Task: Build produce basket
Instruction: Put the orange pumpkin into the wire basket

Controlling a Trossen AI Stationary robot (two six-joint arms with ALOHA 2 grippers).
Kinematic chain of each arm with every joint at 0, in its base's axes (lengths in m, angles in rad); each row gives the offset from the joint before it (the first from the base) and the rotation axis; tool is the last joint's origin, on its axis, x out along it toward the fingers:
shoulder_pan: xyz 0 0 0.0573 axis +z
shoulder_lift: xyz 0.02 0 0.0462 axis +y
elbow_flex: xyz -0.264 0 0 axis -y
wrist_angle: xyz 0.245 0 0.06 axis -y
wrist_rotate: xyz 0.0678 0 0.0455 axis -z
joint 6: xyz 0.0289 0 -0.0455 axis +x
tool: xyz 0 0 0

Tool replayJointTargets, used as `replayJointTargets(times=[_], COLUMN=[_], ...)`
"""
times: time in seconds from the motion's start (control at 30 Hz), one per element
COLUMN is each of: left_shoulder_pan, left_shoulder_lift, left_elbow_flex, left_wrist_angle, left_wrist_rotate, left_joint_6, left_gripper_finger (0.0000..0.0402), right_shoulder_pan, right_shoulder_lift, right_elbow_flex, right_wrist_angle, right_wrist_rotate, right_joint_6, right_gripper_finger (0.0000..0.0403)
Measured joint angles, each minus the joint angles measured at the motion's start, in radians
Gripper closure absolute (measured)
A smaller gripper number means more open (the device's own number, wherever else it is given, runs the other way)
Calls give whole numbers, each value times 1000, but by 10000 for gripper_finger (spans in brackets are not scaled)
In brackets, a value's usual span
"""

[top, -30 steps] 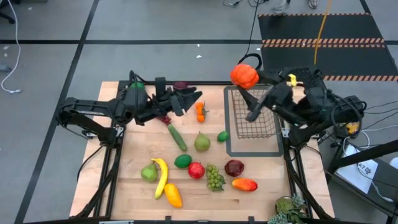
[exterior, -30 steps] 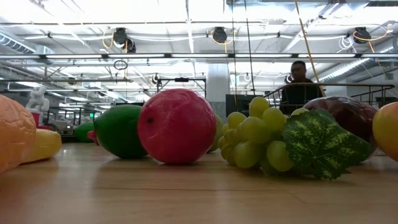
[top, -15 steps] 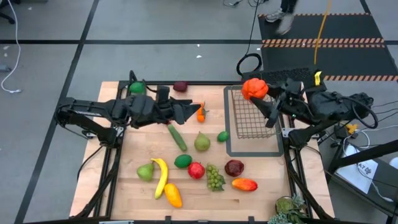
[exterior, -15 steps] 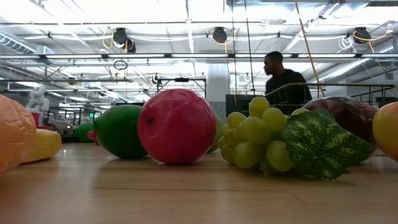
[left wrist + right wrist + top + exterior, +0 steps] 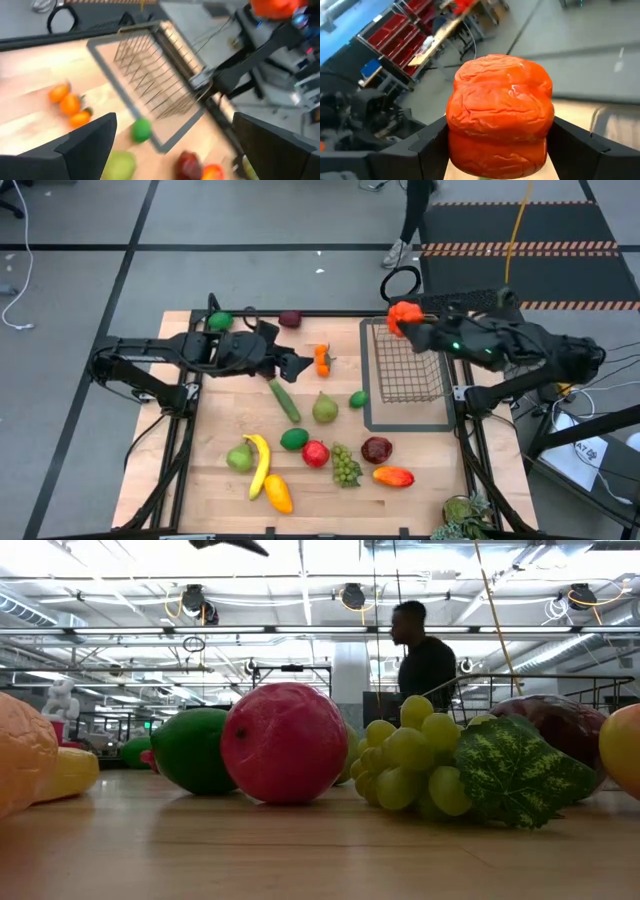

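The wooden table [image 5: 210, 480] carries scattered produce [image 5: 316, 452]. The right gripper [image 5: 408, 323] clamps an orange fruit [image 5: 500, 116] over the basket [image 5: 405, 368]; the left gripper [image 5: 300, 364] hangs wide open, holding nothing. A person [image 5: 424, 662] walks behind.

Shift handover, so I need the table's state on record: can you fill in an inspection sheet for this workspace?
Surface: wooden table, intact.
Job's things: wire basket empty, standing in a flat tray frame; banana, grapes, cucumber and other fruit loose on the table.
Clutter: nothing seen.
End effectors: right end effector shut on an orange fruit above the basket's far edge; left end effector open, empty.
Cables: coil on the floor.
Surroundings: person walking beyond the table.
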Motion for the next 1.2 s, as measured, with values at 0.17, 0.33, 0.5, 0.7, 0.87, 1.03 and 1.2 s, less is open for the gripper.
replayJointTargets(times=[0.17, 0.33, 0.5, 0.7, 0.87, 1.03, 1.2], left_shoulder_pan=[67, 110, 140, 167, 184, 189, 190], left_shoulder_lift=[1, -4, -7, -7, -7, -7, -7], left_elbow_flex=[0, 0, 0, 0, 0, 0, 0], left_wrist_angle=[-95, -216, -358, -408, -408, -406, -405], left_wrist_rotate=[126, 192, 234, 279, 296, 295, 273], left_joint_6=[103, 180, 225, 250, 250, 225, 239], left_gripper_finger=[5, 5, 5, 5, 5, 5, 5], right_shoulder_pan=[-164, -333, -458, -581, -668, -753, -811], right_shoulder_lift=[78, 170, 238, 288, 322, 366, 413], right_elbow_flex=[0, -1, -1, -1, -1, -1, -1], right_wrist_angle=[-15, -15, -66, -196, -213, -234, -252], right_wrist_rotate=[-309, -602, -810, -876, -900, -982, -1023], right_joint_6=[59, 0, -90, -255, -377, -480, -543], right_gripper_finger=[129, 129, 129, 129, 129, 129, 129])
